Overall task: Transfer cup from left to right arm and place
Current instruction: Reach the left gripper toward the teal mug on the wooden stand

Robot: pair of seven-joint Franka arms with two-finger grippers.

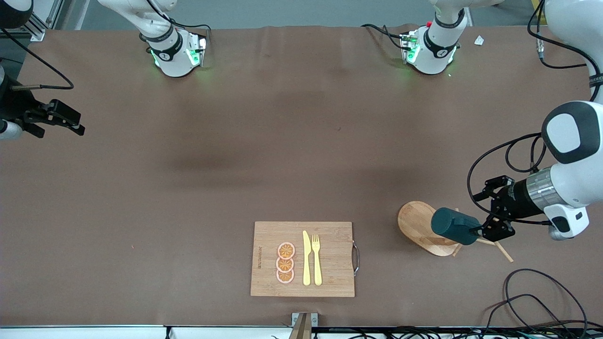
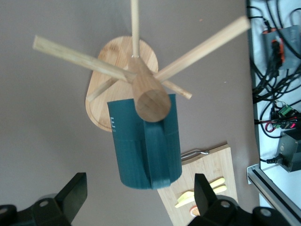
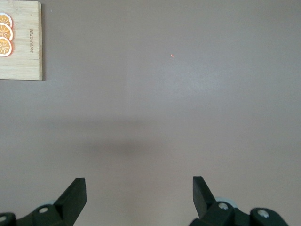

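The dark teal cup (image 1: 454,226) hangs sideways on a peg of the wooden peg rack (image 1: 417,223), which stands toward the left arm's end of the table. In the left wrist view the cup (image 2: 141,150) shows its handle, and the rack's post (image 2: 150,99) covers part of it; its inside is hidden. My left gripper (image 1: 484,213) is open above the cup, its jaws wide and not touching it. My right gripper (image 1: 77,121) is open and empty above bare table at the right arm's end (image 3: 138,186), waiting.
A wooden cutting board (image 1: 330,278) with three orange slices (image 1: 285,262), a yellow knife (image 1: 306,258) and a yellow fork (image 1: 316,259) lies near the front edge. Its corner shows in the right wrist view (image 3: 23,56). Cables (image 1: 541,301) lie at the front corner at the left arm's end.
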